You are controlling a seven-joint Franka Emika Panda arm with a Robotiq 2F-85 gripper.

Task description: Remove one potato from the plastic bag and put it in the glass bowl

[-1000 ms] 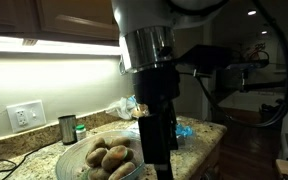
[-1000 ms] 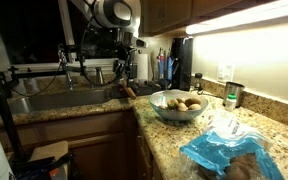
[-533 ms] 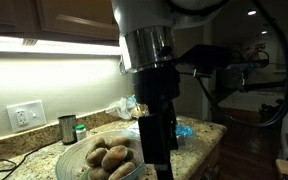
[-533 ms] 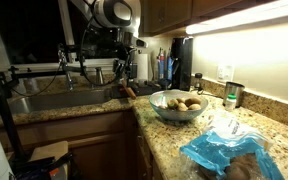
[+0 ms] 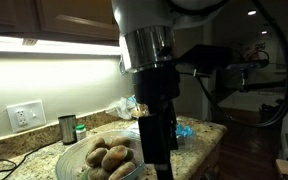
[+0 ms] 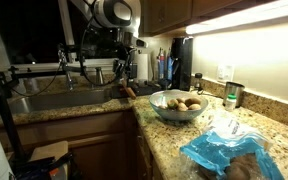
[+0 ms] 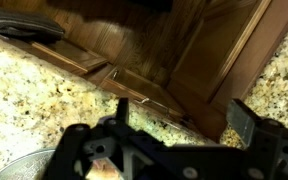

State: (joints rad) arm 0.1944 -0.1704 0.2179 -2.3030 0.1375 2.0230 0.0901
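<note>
While the arm (image 6: pixel 114 30) hangs over the counter (image 6: pixel 164 135), the plastic bag (image 6: pixel 227 153) lies nearest the onlooker, on the near side of the glass bowl (image 6: pixel 178 112) and close to it. Its blue film is crumpled, brown potatoes (image 6: pixel 246 167) show through it, and its mouth cannot be made out from here. Next comes the glass bowl itself, which already holds several more. Beyond the bowl, on its far side toward the sink (image 6: pixel 54 100), hangs the gripper (image 7: pixel 159 125). In the wrist view its fingers (image 7: pixel 246 122) stand spread apart with nothing between them, and the bowl's rim shows at the lower left.

Judgement: the gripper is empty and sits on the wrong side of the bowl for the pick. To do the step well, it should cross above the bowl's rim, find the bag's opening, descend with fingers wide and close on one potato only, across its short axis.

Risk: pinching film along with the potato would drag the bag toward the bowl.
</note>
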